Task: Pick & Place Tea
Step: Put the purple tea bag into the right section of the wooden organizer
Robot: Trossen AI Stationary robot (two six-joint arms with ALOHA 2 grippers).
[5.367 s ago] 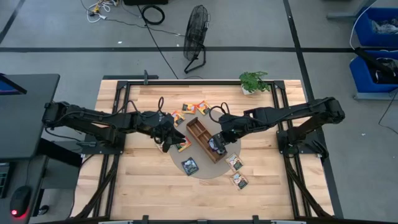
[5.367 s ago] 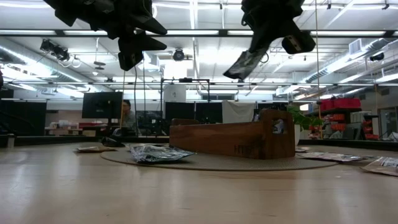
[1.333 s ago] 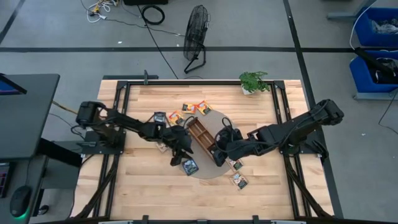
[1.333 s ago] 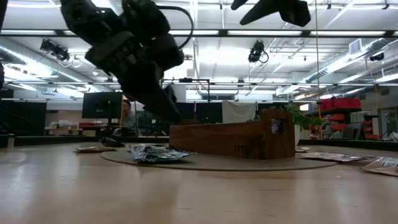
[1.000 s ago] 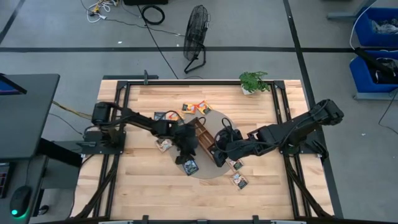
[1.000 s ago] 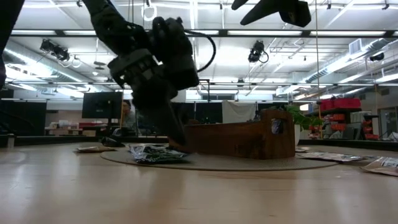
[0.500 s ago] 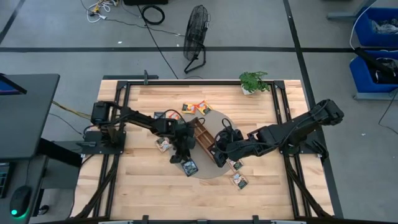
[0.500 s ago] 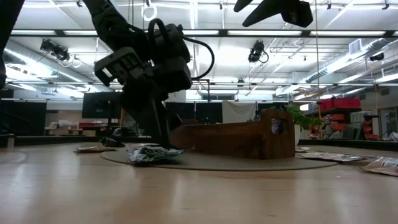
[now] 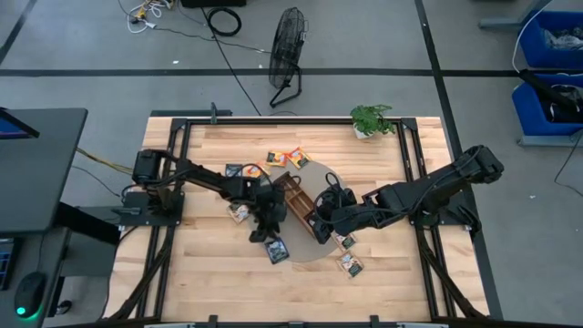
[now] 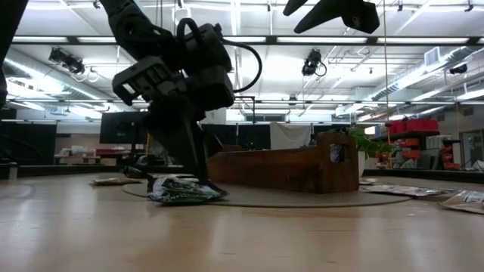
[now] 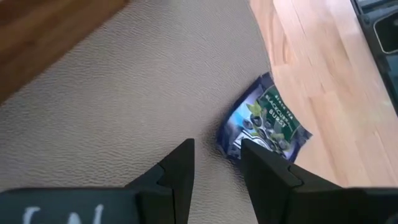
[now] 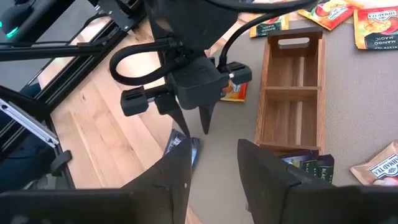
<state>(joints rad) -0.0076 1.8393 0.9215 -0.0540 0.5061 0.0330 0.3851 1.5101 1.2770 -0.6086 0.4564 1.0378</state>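
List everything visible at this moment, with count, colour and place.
table: one, light wood, under everything
mat: one, grey-beige, round, mid-table
tray: one, brown wood, on the mat
dark blue sachet: one, straddling the mat's edge
dark sachet: one, in the tray's end compartment
orange sachets: at least two, beyond the tray
beige sachets: two, right of the mat
plant: one, green, far table edge
fan: one, black, on the floor
left gripper: open, beside the dark blue sachet
right gripper: open, above the tray's end
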